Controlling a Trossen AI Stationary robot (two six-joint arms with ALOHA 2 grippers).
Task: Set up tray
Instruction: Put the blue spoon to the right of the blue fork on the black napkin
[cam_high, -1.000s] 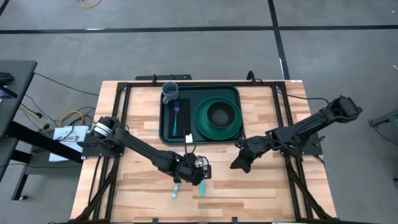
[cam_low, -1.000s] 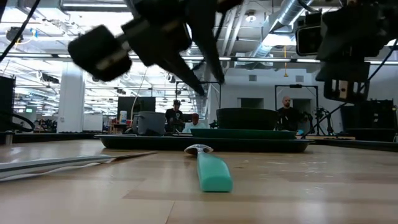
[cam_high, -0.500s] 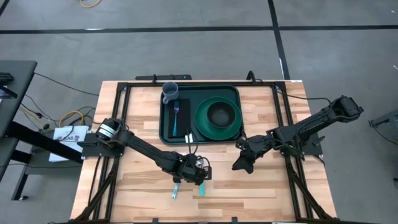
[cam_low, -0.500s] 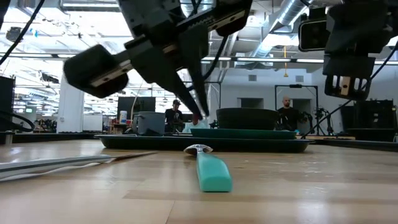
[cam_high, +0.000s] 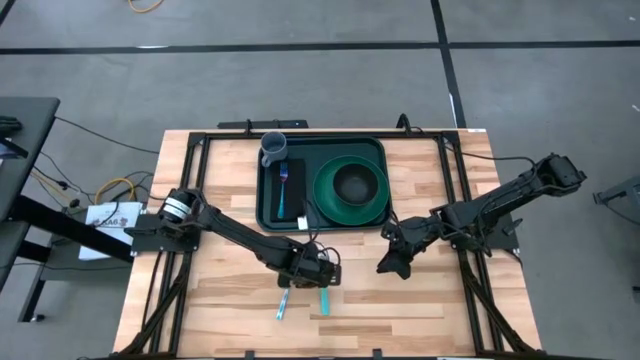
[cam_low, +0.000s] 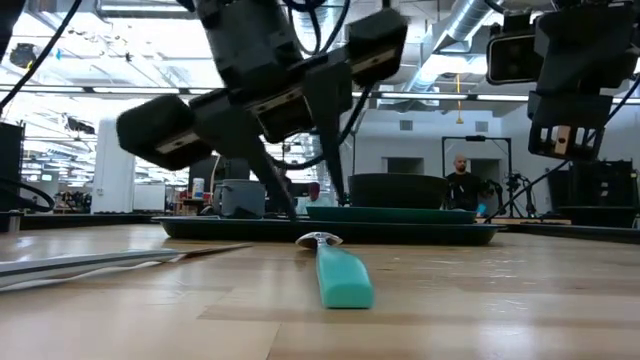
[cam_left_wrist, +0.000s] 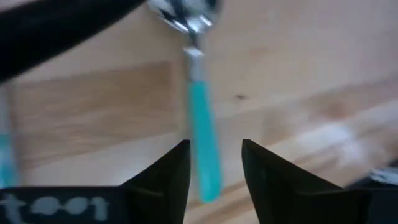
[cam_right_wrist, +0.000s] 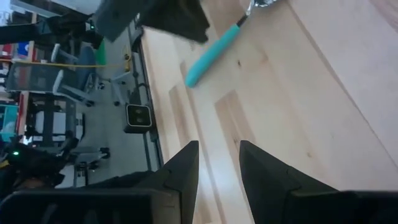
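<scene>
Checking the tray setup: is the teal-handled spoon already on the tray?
No, the spoon lies on the bare wood of the table, in front of the tray, just under the left gripper.

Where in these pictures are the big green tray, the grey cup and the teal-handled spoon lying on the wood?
tray (cam_high: 268, 203): high view, on its bare floor near the left rim.
grey cup (cam_high: 273, 148): high view, on its open top.
teal-handled spoon (cam_low: 343, 279): low view, on the teal handle.
</scene>
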